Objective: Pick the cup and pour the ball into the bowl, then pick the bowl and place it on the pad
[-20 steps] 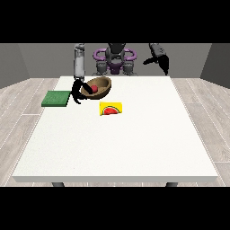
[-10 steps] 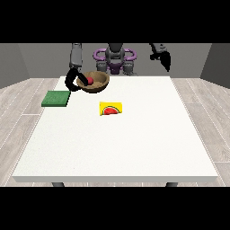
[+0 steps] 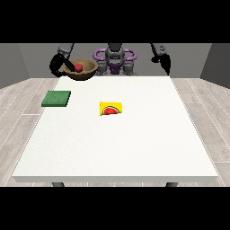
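Near to far: yellow cup lying on its side, watermelon print point(image 3: 111, 108), at table centre, flat green square pad point(image 3: 56, 98) at its 9 o'clock, beyond it the hand at the view's left point(image 3: 59, 65), fingers curled on the rim of the brown wooden bowl point(image 3: 82, 70), 1 red ball point(image 3: 78, 68) inside, lifted presumably for carrying to the pad; the hand at the view's right point(image 3: 163, 59) idle, fingers unclear.

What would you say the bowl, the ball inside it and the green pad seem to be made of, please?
The bowl looks like wood: matte brown with a lighter inside. The ball is plain red with no visible texture, perhaps plastic or rubber. The pad is flat, dull green, maybe foam or fabric; its look leaves that open.
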You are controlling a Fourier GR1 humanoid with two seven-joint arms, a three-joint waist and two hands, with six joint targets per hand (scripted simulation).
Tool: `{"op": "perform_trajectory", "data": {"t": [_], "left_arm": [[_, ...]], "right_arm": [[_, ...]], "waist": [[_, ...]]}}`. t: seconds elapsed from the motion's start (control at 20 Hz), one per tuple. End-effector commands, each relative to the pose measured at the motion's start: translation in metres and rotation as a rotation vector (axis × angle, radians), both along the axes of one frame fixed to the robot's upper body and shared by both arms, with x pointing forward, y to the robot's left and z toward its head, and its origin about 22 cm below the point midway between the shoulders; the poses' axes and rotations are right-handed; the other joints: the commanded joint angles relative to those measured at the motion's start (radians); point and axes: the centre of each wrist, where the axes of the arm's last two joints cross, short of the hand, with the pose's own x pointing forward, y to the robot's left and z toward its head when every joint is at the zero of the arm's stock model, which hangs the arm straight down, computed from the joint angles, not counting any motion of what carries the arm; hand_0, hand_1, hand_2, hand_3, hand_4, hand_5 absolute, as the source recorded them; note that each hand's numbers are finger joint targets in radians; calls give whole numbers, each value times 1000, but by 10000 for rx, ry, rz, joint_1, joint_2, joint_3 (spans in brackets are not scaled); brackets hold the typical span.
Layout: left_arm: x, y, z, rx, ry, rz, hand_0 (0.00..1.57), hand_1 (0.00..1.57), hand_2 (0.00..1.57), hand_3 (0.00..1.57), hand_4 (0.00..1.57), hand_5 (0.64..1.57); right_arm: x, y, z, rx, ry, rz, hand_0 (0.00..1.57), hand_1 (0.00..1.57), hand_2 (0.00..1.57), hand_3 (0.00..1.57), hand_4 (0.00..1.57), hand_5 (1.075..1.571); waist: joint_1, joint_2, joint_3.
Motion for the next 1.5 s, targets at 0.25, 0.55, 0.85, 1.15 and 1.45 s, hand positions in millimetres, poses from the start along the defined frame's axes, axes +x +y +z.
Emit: {"op": "perform_trajectory", "data": {"t": [0.25, 0.55, 0.85, 1.15, 1.45], "left_arm": [[4, 28, 31, -285, -1592, -492, 0, 0, 0, 0, 1254, 1503], [-5, 162, 117, -517, -3384, 361, 0, 0, 0, 0, 1296, 1571], [-24, 208, 120, -617, -3573, 729, 0, 0, 0, 0, 1226, 1566], [-15, 202, 146, -634, -4315, 425, 0, 0, 0, 0, 1189, 1558], [-18, 211, 158, -491, -3926, 421, 0, 0, 0, 0, 1174, 1549]], "right_arm": [[-15, -115, 49, -402, -1300, -1185, 1571, 1571, 1571, 217, 878, 1570], [-40, -141, 35, -359, -2525, -1234, 1571, 1571, 1571, 0, 864, 1570], [-25, -139, 55, -168, -2828, -1495, 1571, 1571, 1571, 0, 793, 1567], [-40, -188, 71, -313, -3745, -3105, 1571, 1571, 1571, 709, 0, 1560], [-36, -175, 48, 33, -2924, -2731, 420, 420, 562, 917, 0, 1518]], "waist": [[831, 1478, 13], [1000, 2562, 9], [915, 2803, 4], [1171, 3739, 20], [1248, 3441, 20]]}}
